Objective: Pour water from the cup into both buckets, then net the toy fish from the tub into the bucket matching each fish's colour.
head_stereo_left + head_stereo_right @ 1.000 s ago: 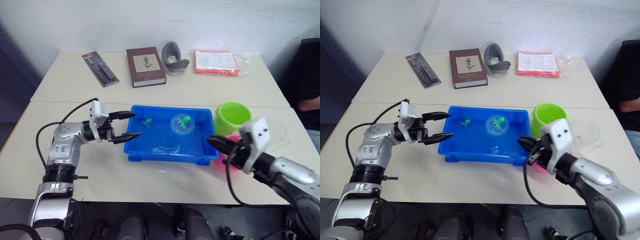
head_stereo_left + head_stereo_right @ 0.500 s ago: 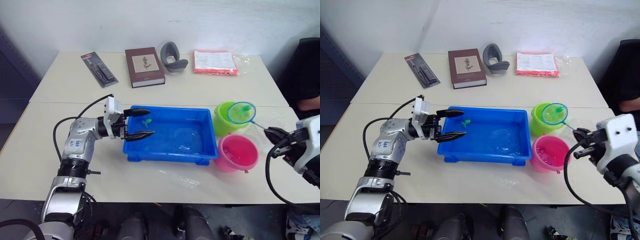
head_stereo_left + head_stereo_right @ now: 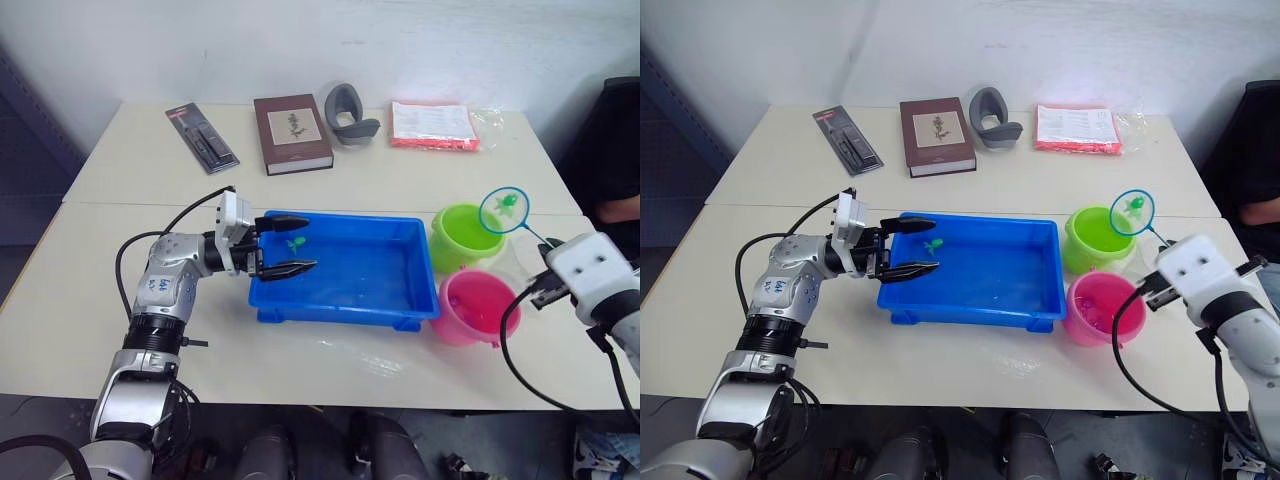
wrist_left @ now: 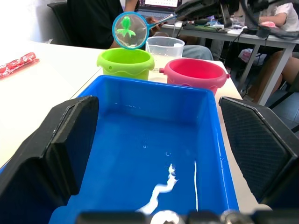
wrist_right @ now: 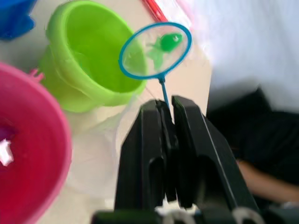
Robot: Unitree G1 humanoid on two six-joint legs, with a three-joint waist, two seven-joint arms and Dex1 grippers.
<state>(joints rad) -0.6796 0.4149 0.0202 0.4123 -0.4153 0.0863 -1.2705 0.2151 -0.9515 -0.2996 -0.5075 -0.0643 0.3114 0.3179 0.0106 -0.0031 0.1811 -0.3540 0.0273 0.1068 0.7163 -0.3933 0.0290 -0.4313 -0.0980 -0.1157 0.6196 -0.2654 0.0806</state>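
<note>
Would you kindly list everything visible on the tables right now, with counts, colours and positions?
tub: one, blue, centre front
green fish: one, in the tub's far left corner
buckets: two, lime green and pink, right of the tub
net: one, blue-rimmed, holding a green fish, raised beside the green bucket
cup: one, clear, right of the buckets
book: one, brown, far table
blister pack: one, black, far left
grey holder: one
red packet: one
left gripper: open, over the tub's left end
right gripper: shut on the net's handle

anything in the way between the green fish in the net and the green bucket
Nothing visible. The net, held by the right gripper, carries a green fish in the air just past the green bucket, whose mouth is open. The pink bucket sits nearer the robot, off that path.
</note>
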